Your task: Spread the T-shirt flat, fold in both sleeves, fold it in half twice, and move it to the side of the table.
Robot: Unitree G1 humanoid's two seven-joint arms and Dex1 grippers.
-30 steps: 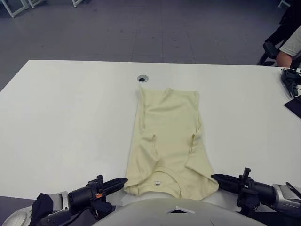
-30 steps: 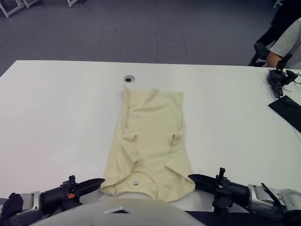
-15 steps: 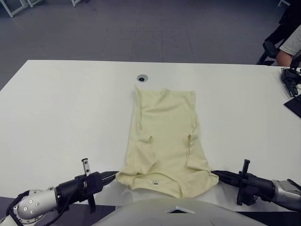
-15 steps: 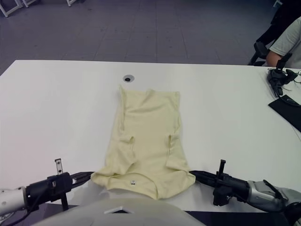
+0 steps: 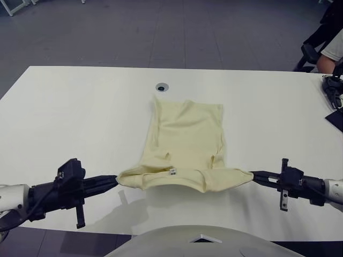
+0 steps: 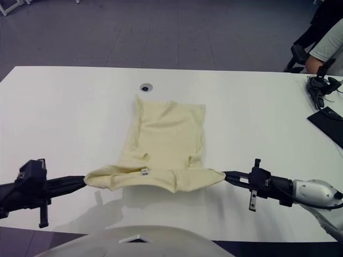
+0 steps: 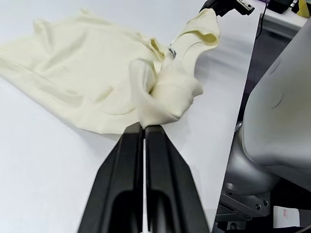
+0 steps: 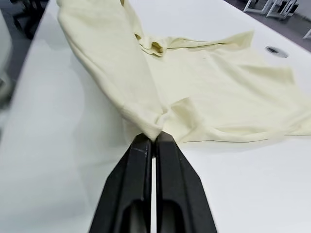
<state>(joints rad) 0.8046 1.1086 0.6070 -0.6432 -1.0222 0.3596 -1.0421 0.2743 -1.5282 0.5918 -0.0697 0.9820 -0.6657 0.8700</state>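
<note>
From the head, a pale yellow cloth T-shirt [image 5: 185,131] lies in the middle of a big flat white table [image 5: 69,118]. Its far end rests flat, just near of a small round grey hole [image 5: 161,87] in the table. Its near end, with the collar, is lifted off the table and stretched out between the 2 arms. The left gripper [image 5: 113,180] is pinched tight on the near left corner. The right gripper [image 5: 254,174] is pinched tight on the near right corner. A shadow falls on the table under the raised edge.

1 second ago the near end lay flat by the near edge of the table, and both grippers sat low beside its corners. Now both grippers are higher and farther out, and the near end has come up and moved toward the far end. The far end has stayed where it was.

From the left wrist, the 2 black fingers of the left gripper [image 7: 144,127] are pressed together on a bunched lump of the T-shirt [image 7: 87,73].

From the right wrist, the right gripper [image 8: 153,138] is pressed together on a fold of the T-shirt [image 8: 218,82], which spreads out on the table toward the hole [image 8: 277,49].
</note>
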